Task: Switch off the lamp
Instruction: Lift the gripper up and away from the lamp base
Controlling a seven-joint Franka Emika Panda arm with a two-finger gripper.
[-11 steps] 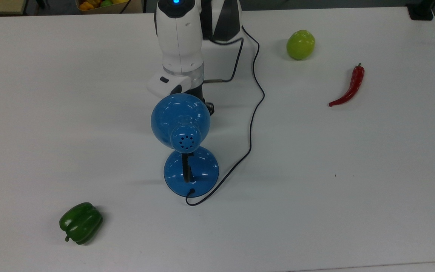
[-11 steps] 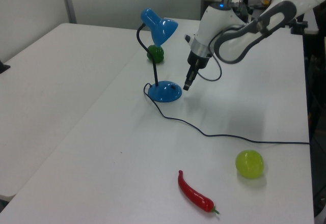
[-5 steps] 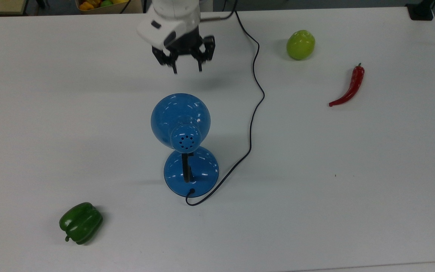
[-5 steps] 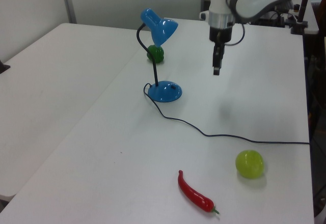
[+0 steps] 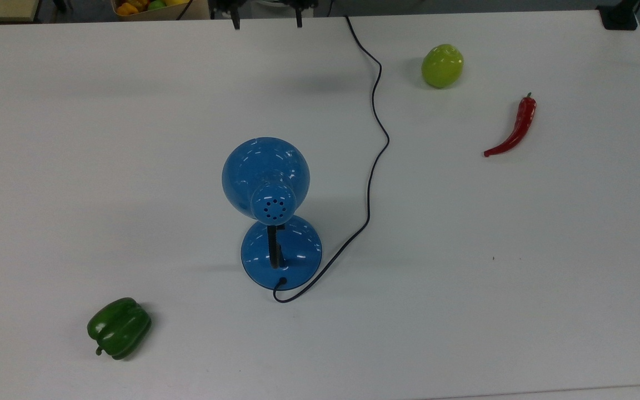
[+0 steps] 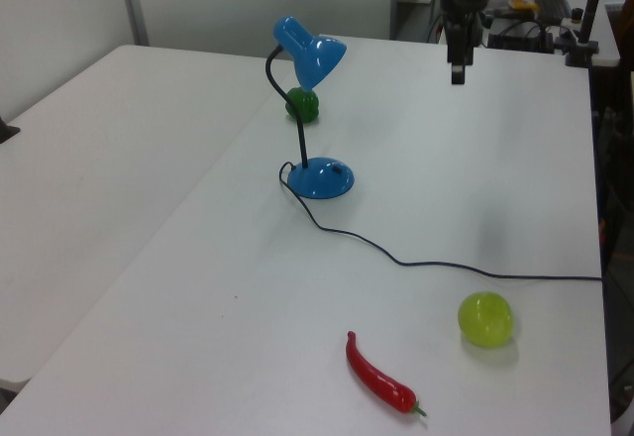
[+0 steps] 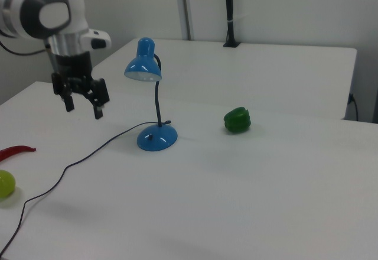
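The glossy blue lamp stands mid-table on its round base, dome shade with vent holes tipped over the black neck. The left view has the lamp at centre left; in the right view the lamp stands just right of the arm. Its thin black cord snakes off to the table's far edge. My gripper hangs open and empty in the air, well apart from the lamp. The gripper sits at the top view's upper edge, and the gripper is high in the left view.
A green bell pepper lies at the top view's lower left. A lime-green round fruit and a red chilli lie at the top view's upper right. A box of fruit stands beyond the table's far edge.
My gripper has lifted away from beside the lamp's base and drawn back toward the top view's upper edge, its fingers now open. The lamp has not moved.
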